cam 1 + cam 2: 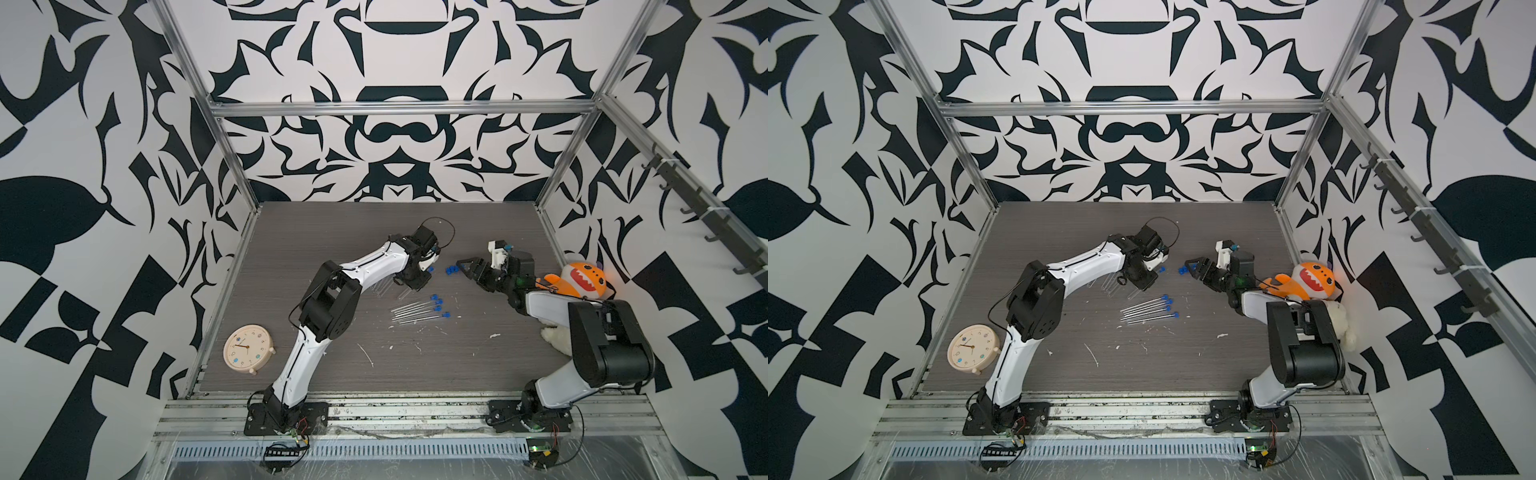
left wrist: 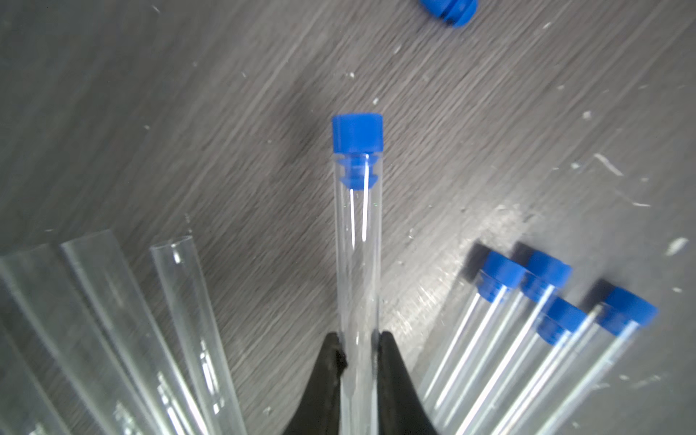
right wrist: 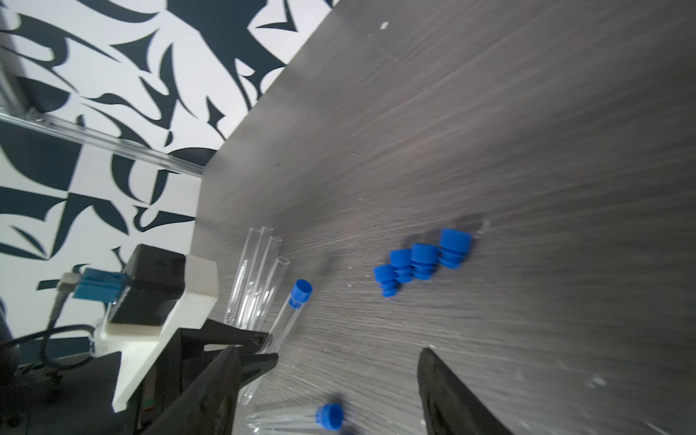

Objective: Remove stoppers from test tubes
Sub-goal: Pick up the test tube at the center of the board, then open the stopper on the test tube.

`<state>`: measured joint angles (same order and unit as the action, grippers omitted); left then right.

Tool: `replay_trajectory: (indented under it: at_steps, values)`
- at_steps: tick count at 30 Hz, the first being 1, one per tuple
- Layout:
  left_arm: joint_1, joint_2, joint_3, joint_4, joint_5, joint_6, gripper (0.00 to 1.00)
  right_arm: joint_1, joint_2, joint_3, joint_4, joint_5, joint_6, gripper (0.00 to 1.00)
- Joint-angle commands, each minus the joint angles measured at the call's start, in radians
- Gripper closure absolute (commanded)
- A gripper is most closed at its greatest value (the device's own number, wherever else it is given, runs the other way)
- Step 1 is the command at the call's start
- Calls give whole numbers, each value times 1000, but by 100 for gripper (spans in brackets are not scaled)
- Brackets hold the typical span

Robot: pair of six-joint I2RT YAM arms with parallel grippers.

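One tube (image 2: 357,244) is sitting clamped in the left pincer (image 2: 357,339), stopper (image 1: 430,270) pointing frame-right at the right pincer (image 1: 463,268), gaping empty.

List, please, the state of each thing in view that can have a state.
Left gripper, jaws shut on one tube.
Right gripper, jaws open, empty.
Held tube, its stopper in.
Bundled tubes, four, stoppered, lying flat.
Open tubes, four, unstoppered, lying flat.
Loose stoppers, four, pulled out, lying in a row.
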<state>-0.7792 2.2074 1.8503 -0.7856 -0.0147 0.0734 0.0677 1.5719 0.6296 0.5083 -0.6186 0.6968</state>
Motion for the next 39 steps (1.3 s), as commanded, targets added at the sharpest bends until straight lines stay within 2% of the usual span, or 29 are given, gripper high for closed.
replay_trajectory:
  at_steps: [1, 9, 23, 32, 39]
  values:
    - [3, -109, -14, -5, 60, -19, 93, 44, 22, 53, 110, -49, 21, 28]
    - [3, -175, -76, 25, 91, -46, 93, 88, 132, 71, 332, -72, 172, 34]
    - [2, -180, -86, 42, 104, -61, 93, 162, 156, 100, 409, -34, 207, 36]
    - [3, -192, -100, 42, 76, -61, 94, 146, 96, 74, 299, 6, 152, 36]
    - [3, -191, -99, 38, 73, -63, 94, 128, 4, 69, 205, -12, 78, 36]
